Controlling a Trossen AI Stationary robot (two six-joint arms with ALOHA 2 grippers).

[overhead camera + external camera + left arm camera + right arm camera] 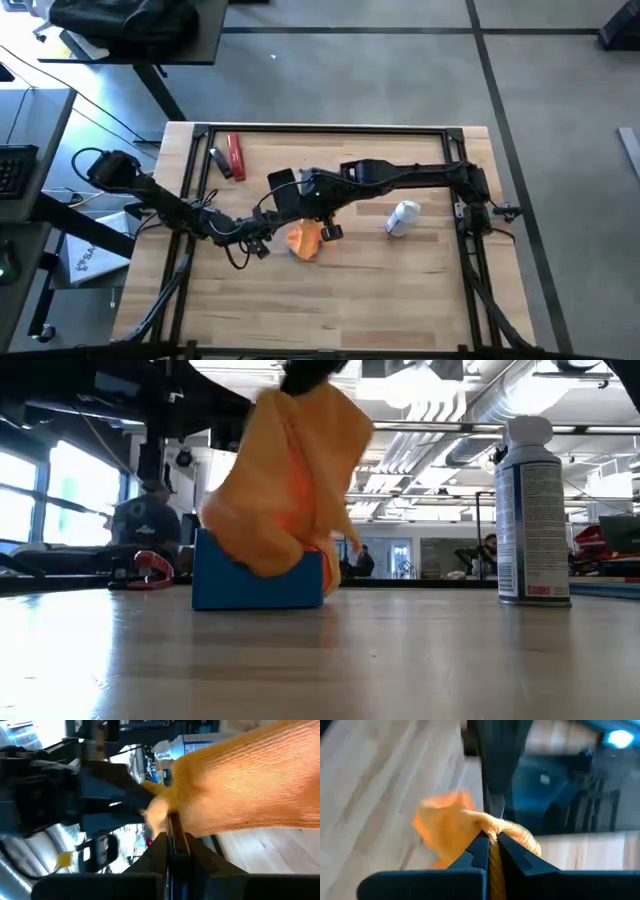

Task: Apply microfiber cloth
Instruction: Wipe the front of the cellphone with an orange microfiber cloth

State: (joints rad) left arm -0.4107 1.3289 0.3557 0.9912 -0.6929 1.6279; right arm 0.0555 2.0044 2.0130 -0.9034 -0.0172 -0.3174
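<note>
- Right tool (490, 842) — clamped on the microfiber cloth (290, 480), lifted over the blue block (258, 582).
- Left tool (172, 840) also pinches it.
- Next, probably: lower and wipe.

Pretty crowded mid-tabletop (400, 290): both claws pinch the microfiber cloth (305, 240) right over the blue block (258, 582). Spray can (402, 218) blocks the 3 o'clock side, red tool (235, 156) sits at 11. Whole 6 o'clock stretch is open wood.

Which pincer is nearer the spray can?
Right. The right pincer, shut on the cloth, is left of the spray can; the left pincer, also on the cloth, is farther left.
</note>
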